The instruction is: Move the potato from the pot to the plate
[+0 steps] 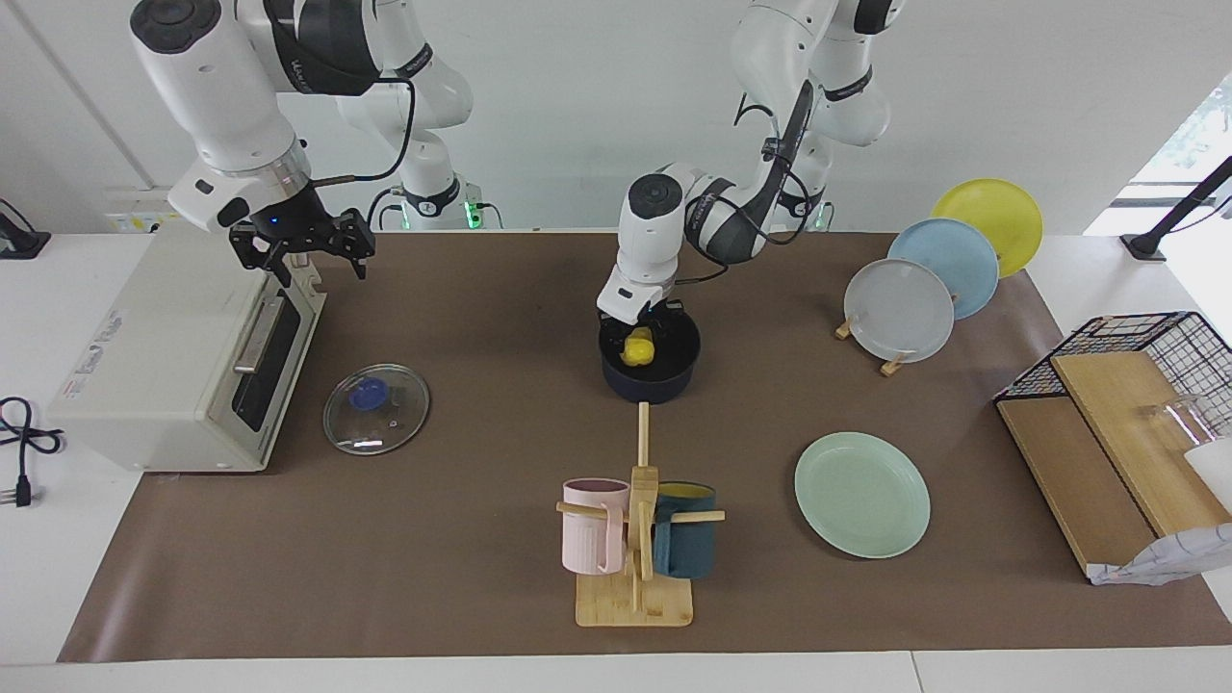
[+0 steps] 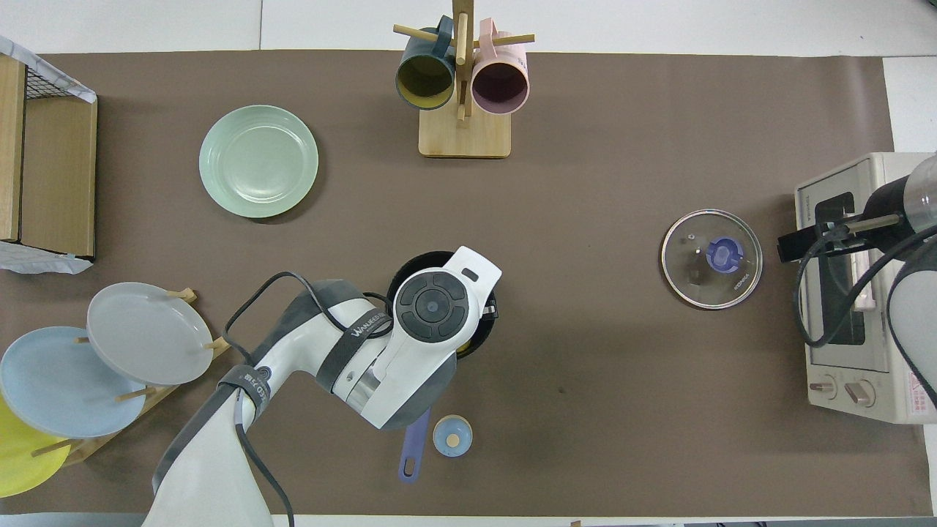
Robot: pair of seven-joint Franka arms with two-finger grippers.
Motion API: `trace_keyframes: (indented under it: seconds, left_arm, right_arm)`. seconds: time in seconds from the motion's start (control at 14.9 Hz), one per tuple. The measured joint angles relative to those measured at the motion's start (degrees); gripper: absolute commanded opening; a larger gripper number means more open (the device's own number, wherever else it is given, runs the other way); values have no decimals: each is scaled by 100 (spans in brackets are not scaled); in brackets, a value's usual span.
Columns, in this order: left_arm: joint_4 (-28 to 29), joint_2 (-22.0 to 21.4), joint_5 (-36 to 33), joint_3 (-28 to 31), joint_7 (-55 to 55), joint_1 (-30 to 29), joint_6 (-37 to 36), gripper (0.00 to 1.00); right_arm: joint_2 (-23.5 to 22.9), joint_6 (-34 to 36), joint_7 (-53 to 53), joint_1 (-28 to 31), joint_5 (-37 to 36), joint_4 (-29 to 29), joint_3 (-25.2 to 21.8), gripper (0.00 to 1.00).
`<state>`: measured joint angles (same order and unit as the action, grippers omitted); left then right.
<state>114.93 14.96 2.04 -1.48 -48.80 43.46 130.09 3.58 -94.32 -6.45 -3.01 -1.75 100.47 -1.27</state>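
Left gripper (image 1: pixel 639 332) in the pot (image 1: pixel 652 371), at the potato (image 1: pixel 637 347).
The left arm bends steeply down, wrist vertical over the pot (finger state cannot be told). The potato sits inside the pot. The plate (image 1: pixel 861 494) lies farther from the robots, bare. The right gripper (image 1: pixel 303 252) waits, fingers apart, over the toaster oven (image 1: pixel 173 346).
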Motion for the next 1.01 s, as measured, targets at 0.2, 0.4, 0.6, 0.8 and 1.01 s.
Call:
trace_keyframes:
  seconds: [0.2, 0.4, 0.6, 0.8, 1.01]
  left_arm:
    - [-16, -2, 0, 8, 0, 0, -63, 0]
    - [-190, -168, 1, 63, 0, -74, -588, 0]
    - [-952, -603, 151, 114, 265, -484, -1844, 0]
    - [-2206, -747, 259, 164, 1127, -1398, -3222, 0]
    - [-3114, -442, 288, 191, 2472, -2595, -3769, 0]
  right_arm:
    - [1, 0, 23, -52, 0, -57, -16, 100]
    - [1, -3, 24, -48, -1, -85, -52, 100]
    - [1, -35, 24, -34, -4, -87, -66, 100]
    - [-11, -31, 24, 136, -8, -86, 18, 100]
    - [-23, -10, 24, 463, -9, -85, 325, 100]
